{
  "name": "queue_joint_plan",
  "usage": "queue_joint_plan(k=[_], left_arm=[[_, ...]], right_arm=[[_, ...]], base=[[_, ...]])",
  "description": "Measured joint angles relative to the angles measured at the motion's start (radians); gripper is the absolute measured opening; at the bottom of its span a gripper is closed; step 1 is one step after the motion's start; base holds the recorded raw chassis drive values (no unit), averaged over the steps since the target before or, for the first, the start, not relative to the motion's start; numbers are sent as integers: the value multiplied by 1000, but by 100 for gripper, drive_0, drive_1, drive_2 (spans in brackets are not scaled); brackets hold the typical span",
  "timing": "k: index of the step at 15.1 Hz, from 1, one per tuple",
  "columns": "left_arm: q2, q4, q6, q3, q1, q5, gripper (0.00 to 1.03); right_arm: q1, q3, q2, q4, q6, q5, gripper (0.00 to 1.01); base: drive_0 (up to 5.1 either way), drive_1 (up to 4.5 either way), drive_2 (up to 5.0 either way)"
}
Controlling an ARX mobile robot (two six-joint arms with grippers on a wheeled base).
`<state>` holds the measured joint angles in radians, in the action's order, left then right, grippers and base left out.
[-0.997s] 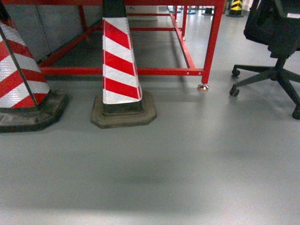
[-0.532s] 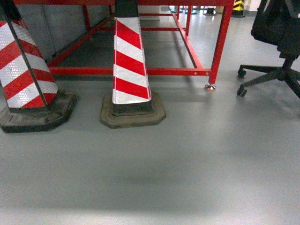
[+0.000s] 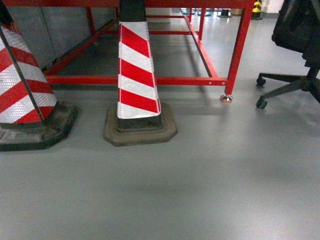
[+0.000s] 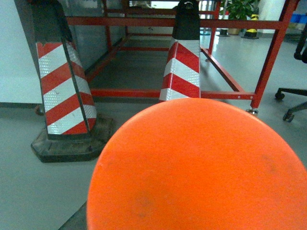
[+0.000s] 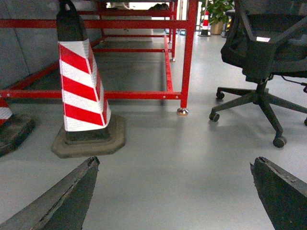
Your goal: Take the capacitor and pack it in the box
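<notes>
**Floor, cones and frame in view; box and capacitor nowhere seen**

Ahead in the head view: grey floor (image 3: 200, 190), two red-and-white striped cones, the nearer cone (image 3: 136, 75) upright on a dark base, its top cut off by the upper edge. Second cone (image 3: 22, 85) at the left border, partly cropped. Behind both, a red metal frame (image 3: 235, 55) with one foot on the floor. At the right edge, a black office chair (image 3: 300, 45), only part of seat and wheeled legs showing.

Left wrist view largely blocked by a round orange shape (image 4: 196, 167) filling the lower half, too close to identify; left fingers barely visible, but most likely partly open, closed on the orange thing.

Right wrist view: right gripper (image 5: 175, 191) with two dark fingers (image 5: 62, 201) at the lower corners, spread wide apart, nothing between them but bare floor. Fingertips in full view, only the fingers' near ends cut off by the lower border.

No box or capacitor in any of the three views; location impossible to tell.
</notes>
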<state>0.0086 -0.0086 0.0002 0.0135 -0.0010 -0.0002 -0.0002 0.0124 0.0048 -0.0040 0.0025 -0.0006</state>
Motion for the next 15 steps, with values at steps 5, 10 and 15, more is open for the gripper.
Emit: queue_joint_plan(k=[5, 10, 15], left_arm=[[0, 1, 0, 0, 0, 0, 44], [0, 6, 0, 0, 0, 1, 44], [0, 2, 0, 0, 0, 0, 44]], right_arm=[[0, 0, 0, -1, 0, 0, 98], [0, 0, 0, 0, 0, 0, 98], [0, 0, 0, -3, 0, 0, 98]], base=[[-1, 402, -404], [-6, 397, -409], [8, 412, -397]])
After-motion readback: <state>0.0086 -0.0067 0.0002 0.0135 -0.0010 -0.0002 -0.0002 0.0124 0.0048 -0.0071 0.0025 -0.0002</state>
